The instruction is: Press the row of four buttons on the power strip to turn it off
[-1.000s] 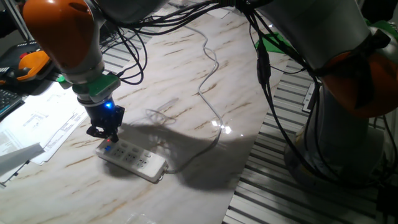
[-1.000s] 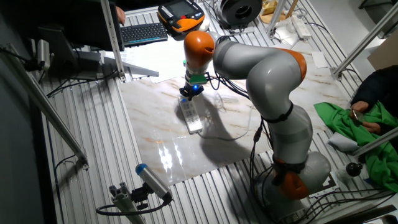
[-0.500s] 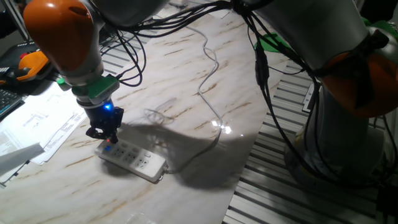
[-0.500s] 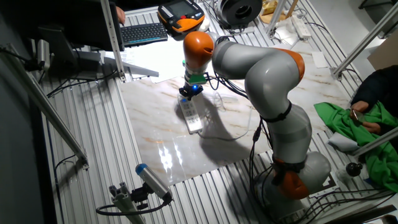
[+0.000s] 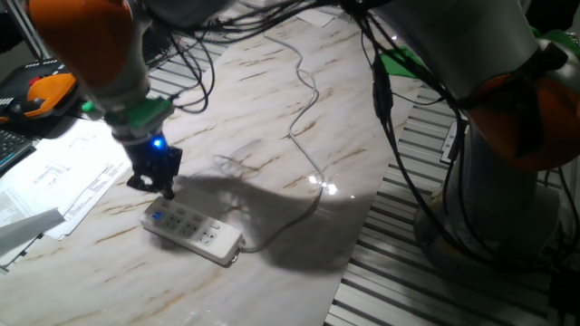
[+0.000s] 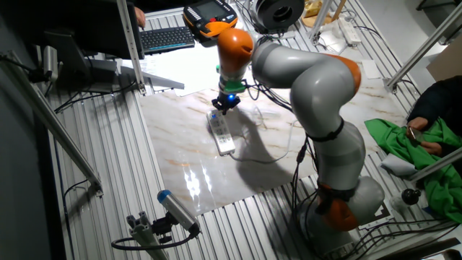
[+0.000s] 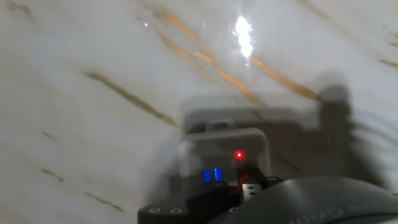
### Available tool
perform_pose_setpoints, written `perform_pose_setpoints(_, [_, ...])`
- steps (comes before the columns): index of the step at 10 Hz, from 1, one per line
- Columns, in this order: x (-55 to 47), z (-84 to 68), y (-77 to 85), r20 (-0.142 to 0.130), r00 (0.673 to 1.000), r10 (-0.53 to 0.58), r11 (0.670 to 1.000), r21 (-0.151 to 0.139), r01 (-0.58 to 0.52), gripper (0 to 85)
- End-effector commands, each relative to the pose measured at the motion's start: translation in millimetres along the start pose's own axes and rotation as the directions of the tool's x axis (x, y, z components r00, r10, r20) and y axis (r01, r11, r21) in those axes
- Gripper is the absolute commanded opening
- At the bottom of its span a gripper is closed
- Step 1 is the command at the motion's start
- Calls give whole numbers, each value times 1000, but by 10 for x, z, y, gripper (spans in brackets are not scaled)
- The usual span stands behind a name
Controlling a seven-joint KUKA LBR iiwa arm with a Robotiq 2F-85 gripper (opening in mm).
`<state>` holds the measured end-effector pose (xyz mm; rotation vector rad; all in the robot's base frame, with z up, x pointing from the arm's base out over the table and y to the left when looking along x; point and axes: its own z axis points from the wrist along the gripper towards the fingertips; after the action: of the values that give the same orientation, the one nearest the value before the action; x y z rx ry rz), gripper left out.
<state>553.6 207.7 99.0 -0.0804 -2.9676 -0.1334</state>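
The white power strip (image 5: 194,230) lies flat on the marble tabletop, with a blue mark at its left end. In the other fixed view the power strip (image 6: 222,134) runs towards the camera. My gripper (image 5: 152,181) hangs just above the blue-marked end and does not touch it. Its dark fingers are shut together, with nothing between them. The gripper (image 6: 225,105) has a blue light on its body. The blurred hand view shows the power strip (image 7: 225,152) end-on, with a red dot of light and two blue marks. The row of four buttons is too blurred to make out.
A thin grey-white cable (image 5: 305,136) snakes from the strip across the marble. Papers (image 5: 63,181) lie to the left. A keyboard (image 6: 166,37) and an orange pendant (image 6: 210,18) sit behind. Slatted metal (image 5: 399,272) borders the marble on the right.
The gripper has lifted off the strip's blue-marked end and shifted slightly away. The red glow seen there earlier in the fixed view is gone; blue still shows.
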Motion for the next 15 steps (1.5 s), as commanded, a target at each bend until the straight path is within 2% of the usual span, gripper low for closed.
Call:
perform_pose_setpoints(1, [130, -266, 0, -3, 1000, -12, 1000, -4, 11, 0])
perform_pose_setpoints(2, [254, -326, 15, -16, 1000, -26, 1000, -10, 26, 0])
perform_pose_setpoints(3, [359, -338, 71, -31, 999, -43, 999, -27, 42, 0])
perform_pose_setpoints(4, [431, -315, 129, -3, 999, -45, 999, 7, 45, 0])
perform_pose_setpoints(5, [475, -313, 128, -1, 999, -44, 999, 28, 44, 0])
perform_pose_setpoints(6, [495, -318, 103, -19, 998, -53, 998, 43, 54, 0])
perform_pose_setpoints(7, [500, -307, 69, -37, 997, -63, 997, 35, 65, 0])
perform_pose_setpoints(8, [514, -305, 51, -35, 996, -76, 997, 26, 77, 0])
perform_pose_setpoints(9, [533, -321, 43, -15, 996, -89, 995, 41, 89, 0])
perform_pose_setpoints(10, [549, -335, 35, -12, 996, -92, 995, 39, 93, 0])
perform_pose_setpoints(12, [566, -340, 42, -25, 996, -90, 996, 19, 90, 0])
perform_pose_setpoints(13, [570, -334, 53, -14, 996, -90, 996, 18, 90, 0])
perform_pose_setpoints(14, [545, -321, 68, -14, 995, -94, 995, 20, 95, 0])
perform_pose_setpoints(15, [538, -300, 70, -28, 995, -96, 995, 16, 97, 0])
